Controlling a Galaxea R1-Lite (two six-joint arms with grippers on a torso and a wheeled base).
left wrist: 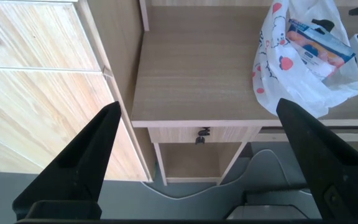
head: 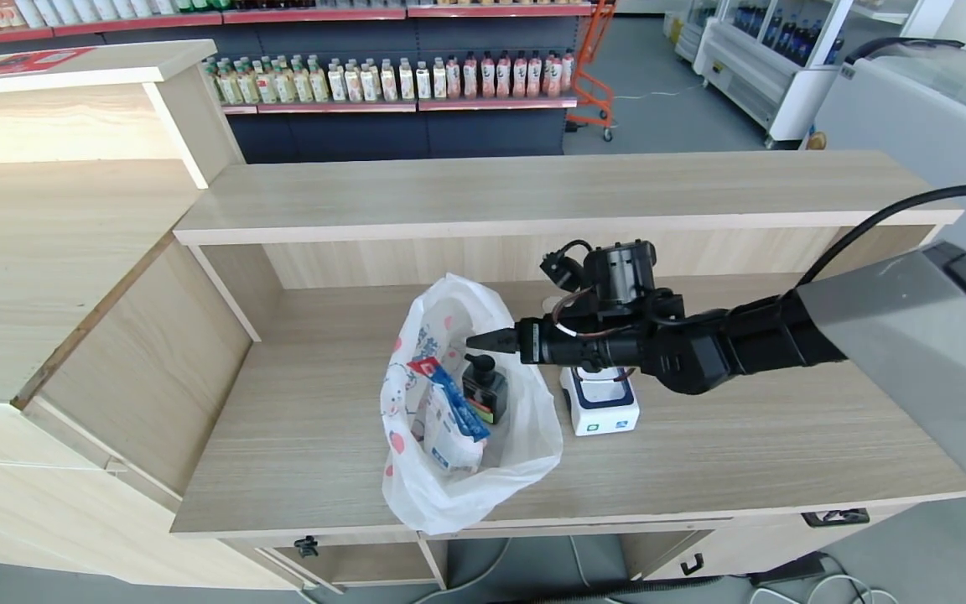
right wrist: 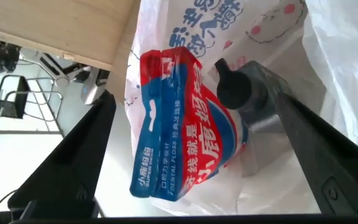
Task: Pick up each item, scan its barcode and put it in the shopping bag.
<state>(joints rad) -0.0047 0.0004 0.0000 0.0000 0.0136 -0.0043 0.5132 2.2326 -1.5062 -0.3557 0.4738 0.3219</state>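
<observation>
Head view: the right gripper (head: 483, 340) hangs over the mouth of the shopping bag (head: 441, 306), fingers spread wide and holding nothing. Below it in the bag, near the desk's (head: 298, 436) front edge, are a red-and-blue pouch (head: 449, 411) and a dark pump bottle (head: 485, 387). A white scanner (head: 605, 411) stands just beside the bag, under the arm. The left gripper (left wrist: 197, 106), also wide apart and empty, is held high before the desk's front edge.

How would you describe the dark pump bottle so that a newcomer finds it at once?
On the lower wooden counter stands a white shopping bag with red prints. Inside it, the bottle sits beside a red-and-blue pouch; it alone is dark, with a black pump head.
</observation>
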